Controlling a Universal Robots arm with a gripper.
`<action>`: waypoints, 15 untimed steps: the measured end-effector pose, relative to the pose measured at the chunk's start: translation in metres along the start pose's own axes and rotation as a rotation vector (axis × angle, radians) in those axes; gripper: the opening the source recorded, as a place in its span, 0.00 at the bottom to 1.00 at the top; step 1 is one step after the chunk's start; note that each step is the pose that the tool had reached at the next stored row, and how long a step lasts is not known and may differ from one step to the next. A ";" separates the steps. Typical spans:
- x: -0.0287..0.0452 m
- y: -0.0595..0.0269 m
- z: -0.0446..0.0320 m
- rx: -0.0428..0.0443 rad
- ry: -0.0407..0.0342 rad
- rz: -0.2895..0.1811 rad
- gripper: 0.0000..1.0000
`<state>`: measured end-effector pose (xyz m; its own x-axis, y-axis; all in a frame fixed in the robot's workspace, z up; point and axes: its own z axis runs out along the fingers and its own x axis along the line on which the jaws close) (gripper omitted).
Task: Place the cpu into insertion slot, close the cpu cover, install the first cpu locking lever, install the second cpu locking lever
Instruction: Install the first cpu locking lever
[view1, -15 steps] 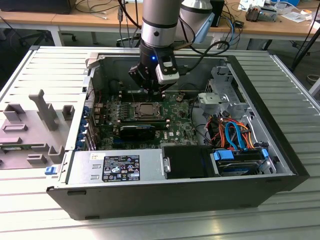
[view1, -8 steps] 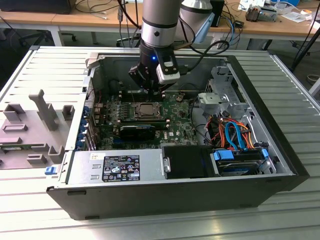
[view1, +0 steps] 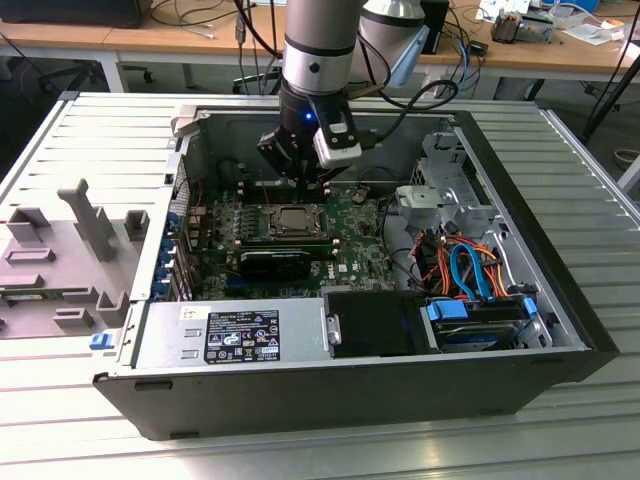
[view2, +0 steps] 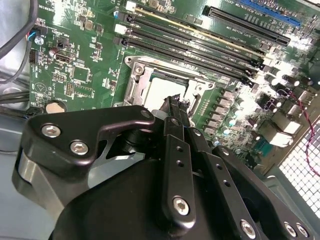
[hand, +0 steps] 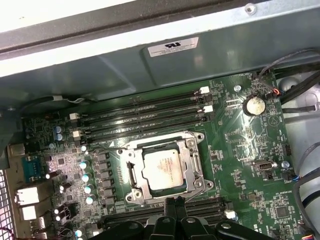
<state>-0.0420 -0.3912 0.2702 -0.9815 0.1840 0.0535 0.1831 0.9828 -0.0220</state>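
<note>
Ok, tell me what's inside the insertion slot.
The cpu, silver top up, lies in the insertion slot, with the cpu cover framing it. Whatever lies beneath the chip is covered, and in the first wrist view the gripper overlaps part of the slot's rim.

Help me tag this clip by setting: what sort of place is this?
Probably a robotics lab or workshop: a robot arm reaches into an open computer case set on a slatted metal table, and wooden desks strewn with cables and gear stand behind it.
</note>
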 end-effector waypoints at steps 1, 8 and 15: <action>0.0000 0.0000 0.0000 0.0001 0.0000 -0.003 0.11; 0.0000 0.0000 0.0000 0.0013 -0.0005 -0.023 0.11; 0.0000 0.0000 0.0000 0.0026 -0.0010 -0.049 0.11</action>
<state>-0.0420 -0.3912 0.2702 -0.9892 0.1361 0.0536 0.1351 0.9906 -0.0221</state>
